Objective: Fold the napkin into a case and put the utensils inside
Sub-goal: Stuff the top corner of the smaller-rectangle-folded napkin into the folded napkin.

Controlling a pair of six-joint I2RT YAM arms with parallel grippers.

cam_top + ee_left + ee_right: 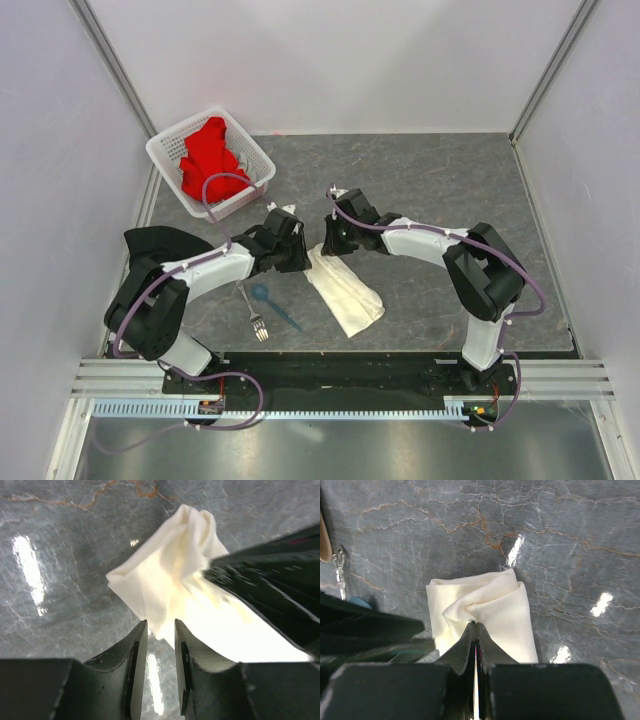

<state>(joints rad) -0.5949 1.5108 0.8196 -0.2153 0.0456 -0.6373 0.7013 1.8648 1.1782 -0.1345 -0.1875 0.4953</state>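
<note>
— Where was the napkin (348,290)?

— Flat on the table (450,180) between the two arms, folded into a narrow strip. Its long axis ran from the far left end, at the grippers, down to the near right.

— And the grippers?

— The right gripper (476,626) was clamped tight on the puckered far end, I'd guess to lift a layer. The left gripper (161,627) stood narrowly parted at that end's edge, holding nothing I could see, probably ready to help.
</note>
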